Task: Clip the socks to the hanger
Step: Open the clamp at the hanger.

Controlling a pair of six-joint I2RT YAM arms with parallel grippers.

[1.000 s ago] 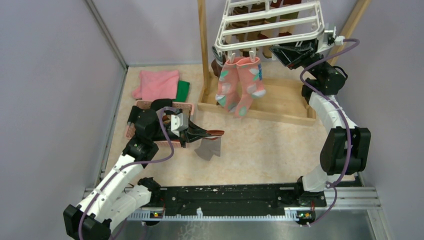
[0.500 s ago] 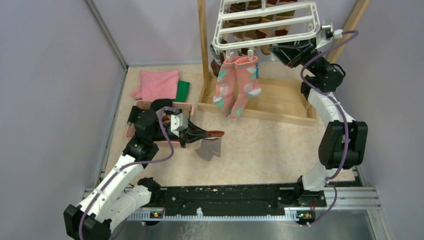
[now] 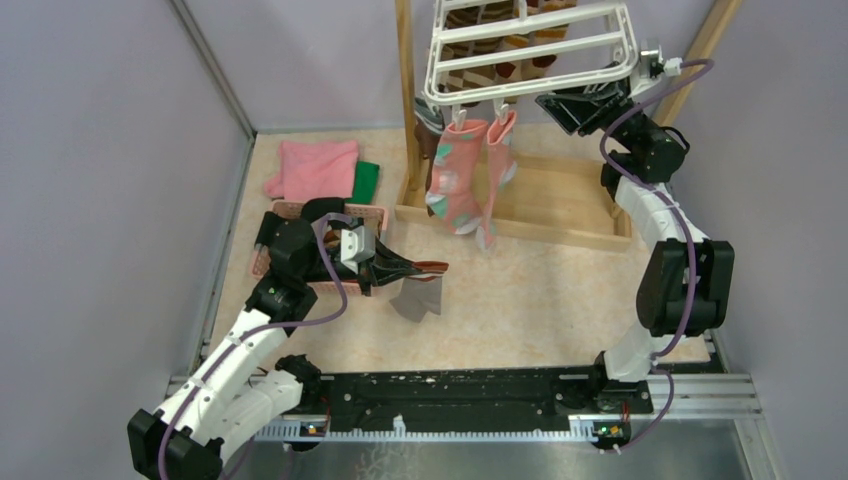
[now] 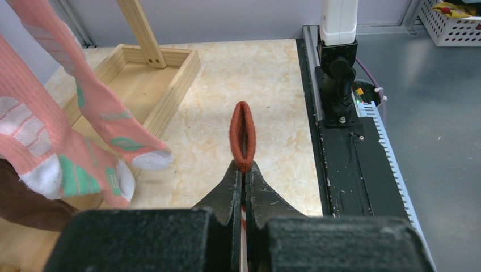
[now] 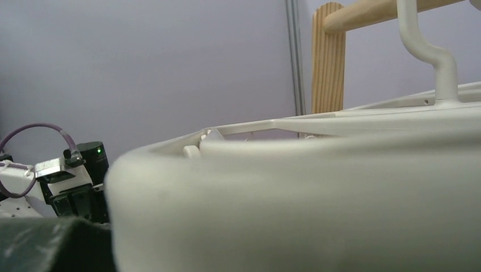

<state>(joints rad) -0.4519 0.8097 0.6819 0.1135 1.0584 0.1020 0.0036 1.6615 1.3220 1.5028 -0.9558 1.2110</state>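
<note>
The white grid hanger (image 3: 530, 50) hangs in the wooden frame, and its rim fills the right wrist view (image 5: 295, 192). My right gripper (image 3: 585, 105) is at its near right corner, opening at the rim; its fingers are hidden in the wrist view. Two pink socks with teal patches (image 3: 455, 175) hang from front clips, also in the left wrist view (image 4: 62, 147). Brown striped socks (image 3: 505, 45) hang further back. My left gripper (image 3: 400, 268) is shut on a grey sock (image 3: 418, 298) by its brown-red cuff (image 4: 243, 133), held above the table.
A pink basket (image 3: 375, 215) sits under the left arm. A folded pink cloth (image 3: 312, 168) and a green cloth (image 3: 366, 180) lie at the back left. The wooden frame's base (image 3: 560, 205) and post (image 3: 405, 80) stand at the back. Walls close in left and right.
The hanger has turned with my right gripper. The pink socks' toes have swung right and the right sock has turned edge-on. The left arm has not moved.
</note>
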